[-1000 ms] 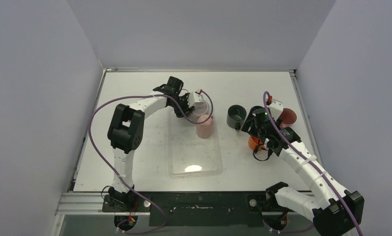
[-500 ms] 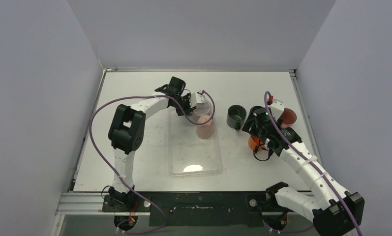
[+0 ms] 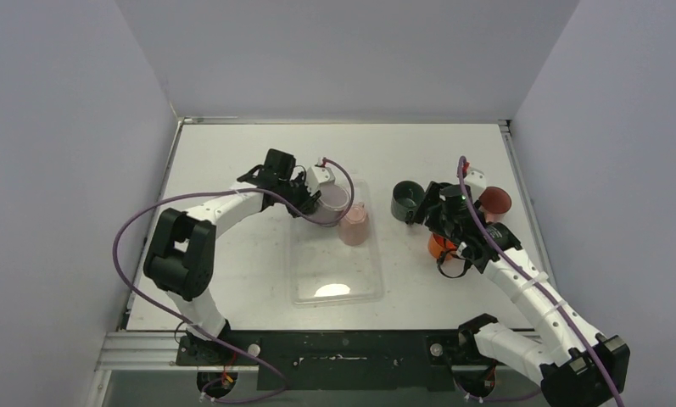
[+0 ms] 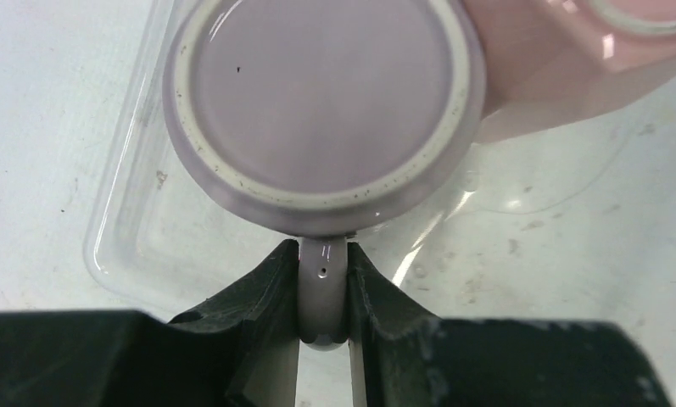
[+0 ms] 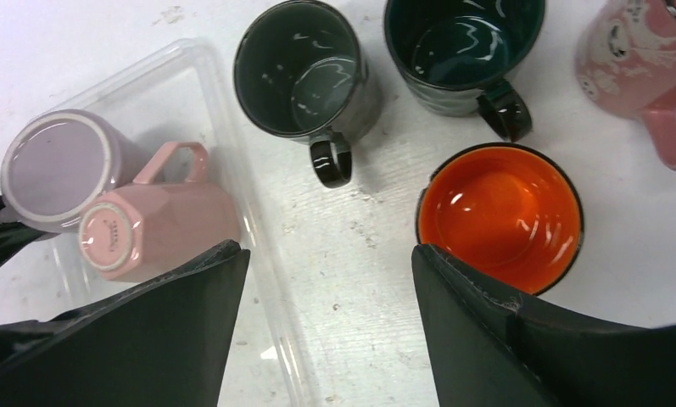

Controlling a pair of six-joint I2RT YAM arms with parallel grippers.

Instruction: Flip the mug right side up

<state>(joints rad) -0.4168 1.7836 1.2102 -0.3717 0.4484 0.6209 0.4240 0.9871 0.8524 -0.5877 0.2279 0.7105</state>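
My left tool, pinching the lilac mug by its handle, has drawn it toward the near edge in the clear tray, base still up, so the flip remains.

A robotics laboratory test cell is shown; a white worktop is enclosed on three sides by plain pale grey panels, so that a bare, boxed-in recording space is formed; two white-and-black robot arms, the left arm and the right arm, are bolted side by side to a black base plate; the plate is fixed to an aluminium rail at the near edge; purple cables are looped loosely along both arms; a clear plastic tray and mugs of several colours are set out on the worktop; glare from overhead lighting is seen in the tray.
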